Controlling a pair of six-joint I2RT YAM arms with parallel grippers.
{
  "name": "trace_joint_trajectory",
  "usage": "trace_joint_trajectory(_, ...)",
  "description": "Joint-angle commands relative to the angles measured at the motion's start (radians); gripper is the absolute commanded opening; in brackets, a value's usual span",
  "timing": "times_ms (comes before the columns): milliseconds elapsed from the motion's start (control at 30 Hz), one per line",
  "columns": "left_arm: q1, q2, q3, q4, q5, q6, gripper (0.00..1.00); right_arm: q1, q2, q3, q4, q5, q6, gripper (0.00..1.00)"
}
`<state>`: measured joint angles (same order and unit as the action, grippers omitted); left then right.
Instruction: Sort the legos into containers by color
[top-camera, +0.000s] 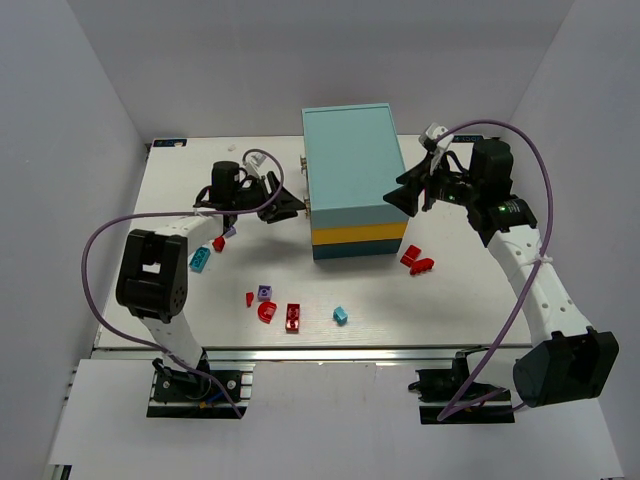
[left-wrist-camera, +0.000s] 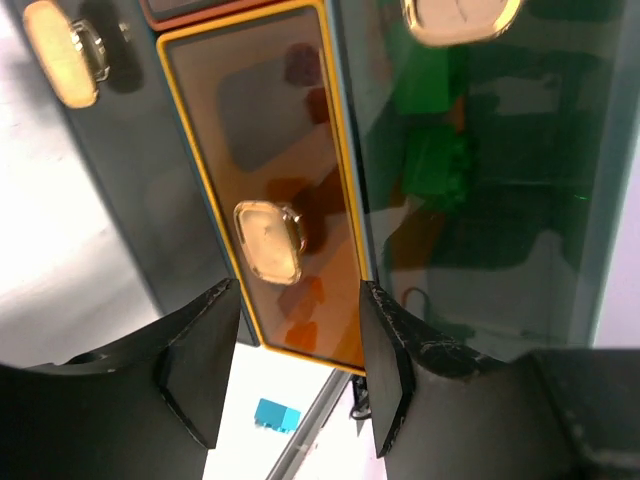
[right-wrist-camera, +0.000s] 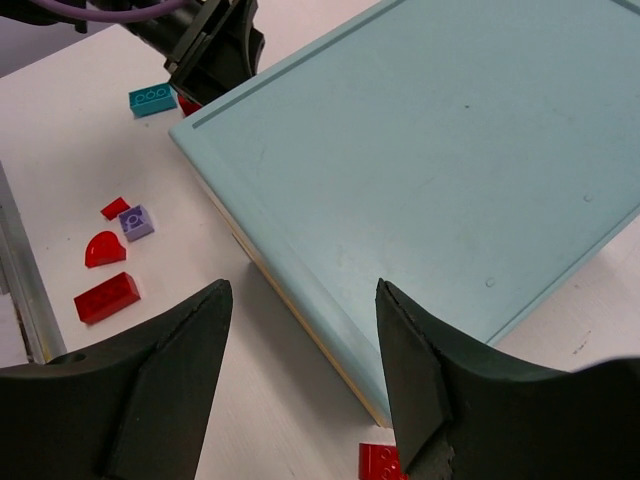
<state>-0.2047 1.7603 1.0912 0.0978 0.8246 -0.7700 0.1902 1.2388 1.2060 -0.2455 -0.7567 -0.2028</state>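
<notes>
The cabinet (top-camera: 350, 165) stands mid-table, light teal on top with yellow and darker teal layers. My left gripper (top-camera: 291, 208) is open at its left side. In the left wrist view my gripper (left-wrist-camera: 298, 305) faces a clear yellow-framed drawer (left-wrist-camera: 310, 200). Its handle (left-wrist-camera: 268, 240) lies just beyond the fingertips, ungripped. Green bricks (left-wrist-camera: 438, 160) show inside the neighbouring drawer. My right gripper (top-camera: 405, 198) is open and empty over the cabinet's right edge (right-wrist-camera: 300, 250). Loose legos lie in front: red (top-camera: 293, 317), purple (top-camera: 264, 292), light blue (top-camera: 340, 315).
More bricks lie left of the cabinet: light blue (top-camera: 200, 260), red (top-camera: 218, 243). Two red ones (top-camera: 416, 260) lie at its front right corner. A light blue brick (left-wrist-camera: 276, 414) shows under my left fingers. The table's metal front rail (top-camera: 330, 352) runs along the near edge.
</notes>
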Motion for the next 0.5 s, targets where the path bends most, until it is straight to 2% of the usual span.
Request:
trace_joint_trajectory(0, -0.012, 0.019, 0.039, 0.092, 0.071, -0.037, 0.61, -0.006, -0.013, 0.009, 0.002, -0.046, -0.007, 0.65)
trace_joint_trajectory(467, -0.021, 0.088, 0.018, 0.172, 0.087, -0.115, 0.56, -0.024, -0.024, -0.01, 0.029, -0.059, -0.01, 0.66)
